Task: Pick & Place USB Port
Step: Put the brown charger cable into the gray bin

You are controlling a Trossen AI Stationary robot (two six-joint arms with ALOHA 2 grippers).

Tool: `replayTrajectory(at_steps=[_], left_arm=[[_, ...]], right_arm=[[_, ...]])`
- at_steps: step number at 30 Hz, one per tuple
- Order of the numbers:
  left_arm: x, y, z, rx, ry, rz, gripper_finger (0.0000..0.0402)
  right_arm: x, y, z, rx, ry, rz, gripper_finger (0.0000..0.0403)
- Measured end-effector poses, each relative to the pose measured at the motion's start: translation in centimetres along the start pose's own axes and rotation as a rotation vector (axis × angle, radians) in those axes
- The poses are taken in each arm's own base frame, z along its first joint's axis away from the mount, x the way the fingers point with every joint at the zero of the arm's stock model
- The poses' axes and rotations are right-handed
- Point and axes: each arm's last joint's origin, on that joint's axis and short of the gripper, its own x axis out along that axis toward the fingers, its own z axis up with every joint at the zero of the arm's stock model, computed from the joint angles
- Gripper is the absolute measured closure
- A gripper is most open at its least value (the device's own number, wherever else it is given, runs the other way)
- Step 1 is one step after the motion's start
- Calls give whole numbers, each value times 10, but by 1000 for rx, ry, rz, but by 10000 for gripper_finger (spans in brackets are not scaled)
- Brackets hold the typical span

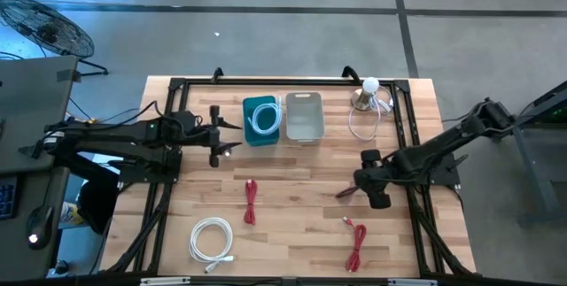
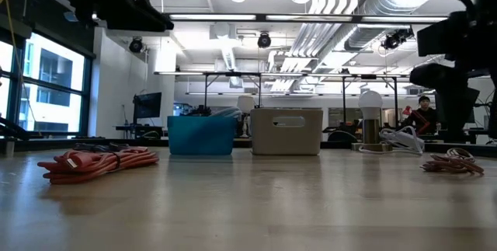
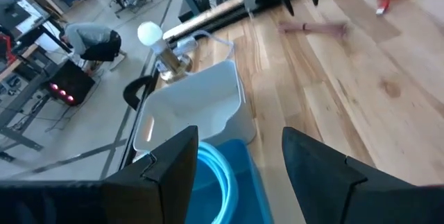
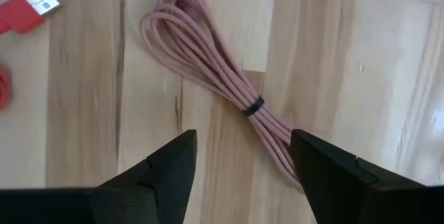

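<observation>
A pink cable bundle (image 4: 229,85), bound by a black tie (image 4: 254,106), lies flat on the wooden table (image 1: 292,259) at the right middle; it also shows in the high view (image 1: 345,193). My right gripper (image 4: 243,141) is open above it, one finger on each side of the bundle, touching nothing; in the high view the right gripper (image 1: 368,182) is just right of the cable. My left gripper (image 3: 239,137) is open and empty just left of the blue bin (image 1: 260,119), which holds a coiled white cable (image 3: 215,175). In the high view my left gripper (image 1: 217,135) is at the bin's left side.
A pale grey bin (image 1: 304,116) stands right of the blue one. A bulb lamp (image 1: 369,91) with a white cord stands at the far right. A red cable (image 1: 251,202), a white coil (image 1: 211,239) and another red cable (image 1: 356,243) lie on the near half.
</observation>
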Motion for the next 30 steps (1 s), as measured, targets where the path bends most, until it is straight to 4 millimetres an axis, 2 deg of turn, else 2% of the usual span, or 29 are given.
replayTrajectory(at_steps=[10, 15, 30], left_arm=[[14, -3, -3, 46, 41, -1, 197], [15, -3, -3, 47, 37, 0, 197], [14, -3, -3, 47, 36, 0, 197]], right_arm=[[6, -4, 6, -22, -3, 42, 176], [7, -8, 11, -44, -30, 45, 176], [24, -12, 12, -37, 56, 60, 176]])
